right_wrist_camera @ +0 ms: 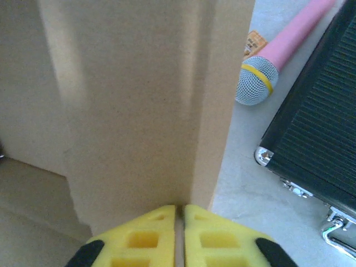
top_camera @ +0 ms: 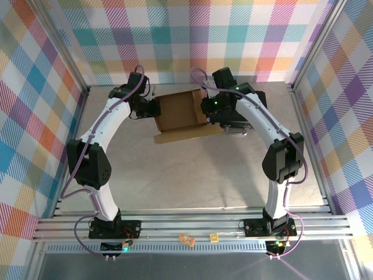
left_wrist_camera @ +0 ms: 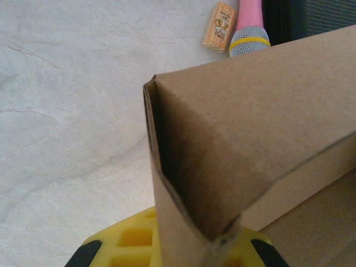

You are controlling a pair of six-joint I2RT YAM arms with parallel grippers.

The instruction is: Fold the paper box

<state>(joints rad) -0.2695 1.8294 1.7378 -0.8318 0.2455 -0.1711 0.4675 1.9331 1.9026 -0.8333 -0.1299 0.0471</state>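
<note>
Just left of the black case point(right_wrist_camera: 317, 122), one paper box point(top_camera: 178, 114) is held in the air above the far middle of the table, open side up, long axis roughly left-right, with one flap lying flat toward the arm bases. Two grippers: left gripper point(left_wrist_camera: 189, 250) is clamped on the box wall farthest from the case, right gripper point(right_wrist_camera: 179, 222) is pinched shut on the wall nearest it. One pink microphone point(right_wrist_camera: 258, 78) and one wooden block point(left_wrist_camera: 219, 25) lie beside the case.
</note>
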